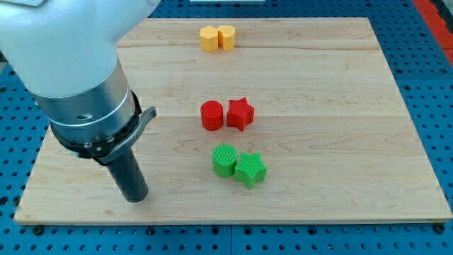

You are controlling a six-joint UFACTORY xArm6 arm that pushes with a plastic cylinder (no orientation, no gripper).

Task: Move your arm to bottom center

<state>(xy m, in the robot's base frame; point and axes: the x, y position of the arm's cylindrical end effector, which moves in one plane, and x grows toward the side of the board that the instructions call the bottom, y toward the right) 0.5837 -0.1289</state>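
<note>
Wooden board (pixel 340 85) lies on a blue perforated surface (pixel 432 49), seen from the one camera. Arm (pixel 67 64), white shell over a grey metal collar, enters from the view's top left and ends in a dark rod with nothing to open or close. My tip (pixel 136 199) sits on the board near its bottom-left corner, left of bottom centre and well apart from every block. Six blocks in three touching pairs. Near the view's top edge, middle: yellow hexagon (pixel 209 39) beside a second yellow block (pixel 227 36), shape unclear. Mid-board: red cylinder (pixel 211 115) on the left, red star (pixel 240 113) on the right. Below them: green cylinder (pixel 225 160) on the left, green star (pixel 250 169) on the right and slightly lower. Green pair is the closest to my tip, off to its right and a little higher in the view. Nothing touches the rod.
</note>
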